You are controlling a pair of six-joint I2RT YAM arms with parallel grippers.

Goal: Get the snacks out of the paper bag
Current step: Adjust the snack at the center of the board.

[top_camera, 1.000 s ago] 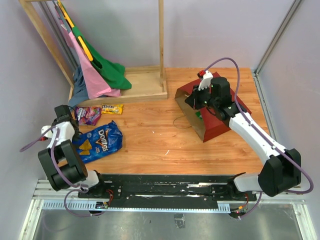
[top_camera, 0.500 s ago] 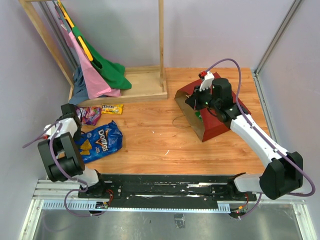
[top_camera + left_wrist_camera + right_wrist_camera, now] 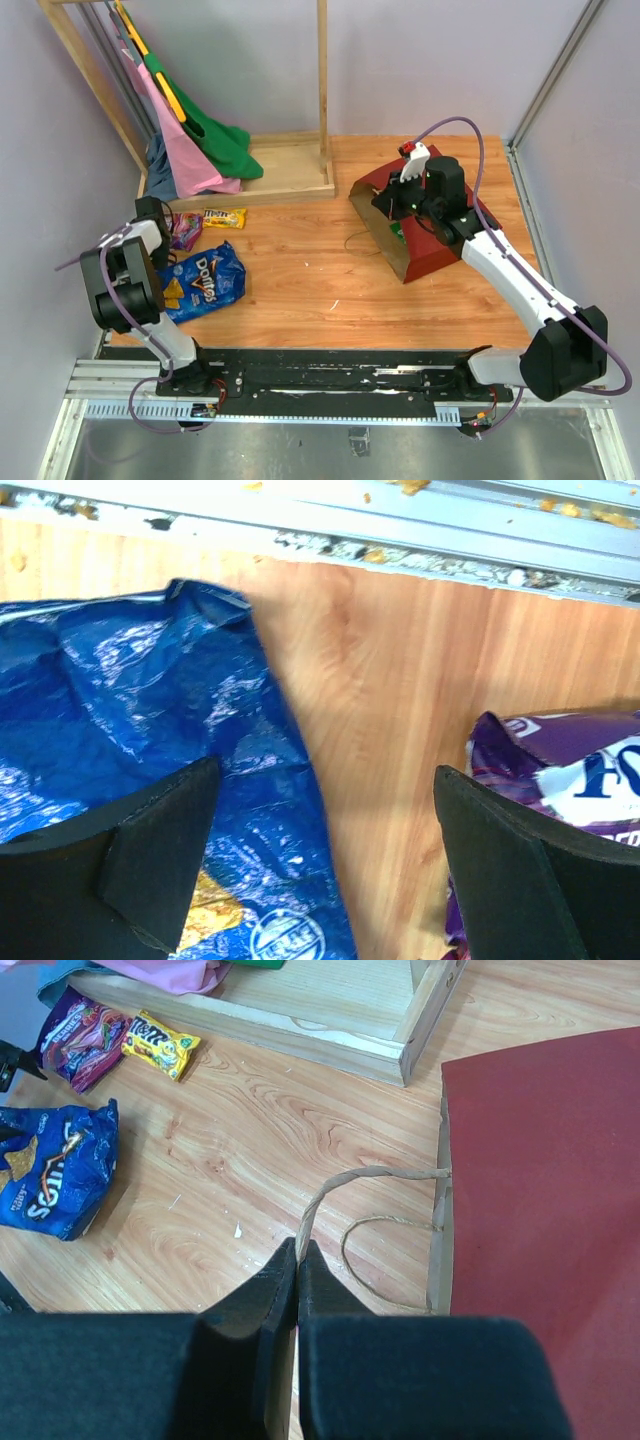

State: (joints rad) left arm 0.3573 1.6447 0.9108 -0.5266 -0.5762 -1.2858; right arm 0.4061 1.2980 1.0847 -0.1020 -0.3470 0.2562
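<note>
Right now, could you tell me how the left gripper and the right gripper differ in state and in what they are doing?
The left gripper is wide open; the right gripper is shut. The left gripper holds nothing and hangs between the blue Doritos bag and the purple packet, while the right gripper appears to pinch a string handle of the paper bag. Only the left one sits low over the wooden table.

- Pale lilac walls [image 3: 420,60] are enclosing a wooden table [image 3: 300,280].
- A wooden rack [image 3: 290,168] is standing upper left, pink and green garments [image 3: 188,150] hanging from it.
</note>
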